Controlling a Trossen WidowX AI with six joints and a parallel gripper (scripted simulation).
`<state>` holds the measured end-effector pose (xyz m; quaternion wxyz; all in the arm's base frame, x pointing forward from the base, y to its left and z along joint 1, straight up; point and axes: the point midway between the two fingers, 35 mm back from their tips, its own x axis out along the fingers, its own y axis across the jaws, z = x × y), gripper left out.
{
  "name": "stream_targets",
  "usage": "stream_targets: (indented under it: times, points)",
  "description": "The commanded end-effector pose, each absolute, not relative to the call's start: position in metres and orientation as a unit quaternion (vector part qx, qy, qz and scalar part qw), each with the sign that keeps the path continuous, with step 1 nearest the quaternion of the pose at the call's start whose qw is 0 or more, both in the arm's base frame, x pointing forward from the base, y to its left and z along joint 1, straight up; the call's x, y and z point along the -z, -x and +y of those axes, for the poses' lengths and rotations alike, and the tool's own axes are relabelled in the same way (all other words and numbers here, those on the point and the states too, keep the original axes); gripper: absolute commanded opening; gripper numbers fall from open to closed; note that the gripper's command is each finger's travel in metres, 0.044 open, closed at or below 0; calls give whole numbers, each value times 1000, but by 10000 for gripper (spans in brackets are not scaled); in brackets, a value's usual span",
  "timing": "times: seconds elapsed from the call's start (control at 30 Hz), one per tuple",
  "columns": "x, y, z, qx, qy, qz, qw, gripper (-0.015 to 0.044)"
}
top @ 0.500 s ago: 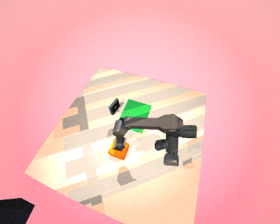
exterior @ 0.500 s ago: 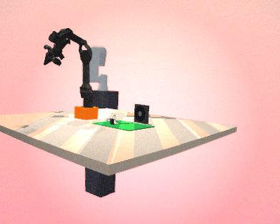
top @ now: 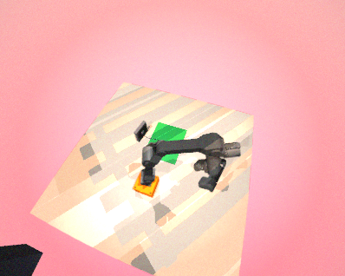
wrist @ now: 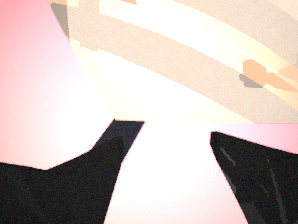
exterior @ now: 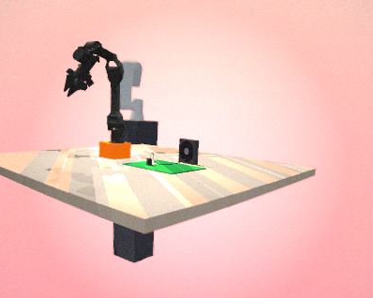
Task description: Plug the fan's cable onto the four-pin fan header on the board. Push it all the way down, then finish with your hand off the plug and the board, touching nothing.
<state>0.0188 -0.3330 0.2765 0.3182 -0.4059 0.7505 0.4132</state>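
The green board (top: pixel 175 133) (exterior: pixel 175 169) lies flat on the table. The black square fan (top: pixel 140 131) (exterior: pixel 188 151) stands upright beside it. A thin dark cable runs from the fan over the board. A small dark block (exterior: pixel 149 161) stands on the board, with a thin loop rising by it; header and plug cannot be told apart, nor how deep the plug sits. My gripper (exterior: pixel 70 90) (wrist: pixel 167 140) is open and empty, high in the air, far from the board and the plug. The forearm hides part of the board in the top view.
My arm's orange base (top: pixel 145 190) (exterior: pixel 114 150) stands on the patterned table (top: pixel 97 234) (exterior: pixel 147 211). A dark box (exterior: pixel 144 132) with a grey shape (exterior: pixel 132 89) on it is behind the arm. A dark shape (top: pixel 10 261) is at the lower left in the top view.
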Motion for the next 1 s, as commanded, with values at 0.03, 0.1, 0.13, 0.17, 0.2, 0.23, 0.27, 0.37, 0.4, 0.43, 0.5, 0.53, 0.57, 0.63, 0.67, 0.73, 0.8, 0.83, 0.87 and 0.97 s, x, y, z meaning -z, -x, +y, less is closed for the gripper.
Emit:
stream_targets:
  times: [0.03, 0.1, 0.13, 0.17, 0.2, 0.23, 0.27, 0.37, 0.4, 0.43, 0.5, 0.53, 0.57, 0.63, 0.67, 0.73, 0.8, 0.83, 0.87, 0.97]
  points:
    - [-235, -91, -321, -293, 378, 765, 431, 440]
    - [-228, -106, -316, -266, 364, 766, 457, 440]
    - [-224, -114, -314, -252, 357, 767, 470, 440]
    - [-220, -121, -311, -239, 349, 767, 482, 440]
    - [-216, -128, -308, -226, 341, 767, 494, 440]
    - [-212, -135, -304, -214, 332, 767, 506, 440]
    - [-209, -142, -301, -202, 322, 767, 517, 440]
    - [-198, -162, -290, -166, 291, 765, 549, 440]
    - [-194, -169, -285, -155, 280, 765, 559, 440]
    - [-191, -175, -281, -143, 268, 764, 569, 440]
    - [-184, -188, -272, -121, 243, 762, 587, 440]
    - [-180, -194, -267, -111, 230, 761, 596, 440]
    - [-177, -200, -262, -100, 217, 761, 604, 440]
    - [-170, -211, -251, -79, 189, 759, 619, 440]
    - [-166, -217, -246, -69, 174, 758, 625, 440]
    - [-160, -227, -234, -48, 143, 755, 637, 440]
    - [-153, -237, -222, -28, 112, 753, 647, 440]
    - [-150, -241, -216, -19, 96, 753, 651, 440]
    - [-147, -246, -210, -9, 80, 752, 655, 440]
    - [-137, -258, -191, 20, 30, 749, 661, 440]
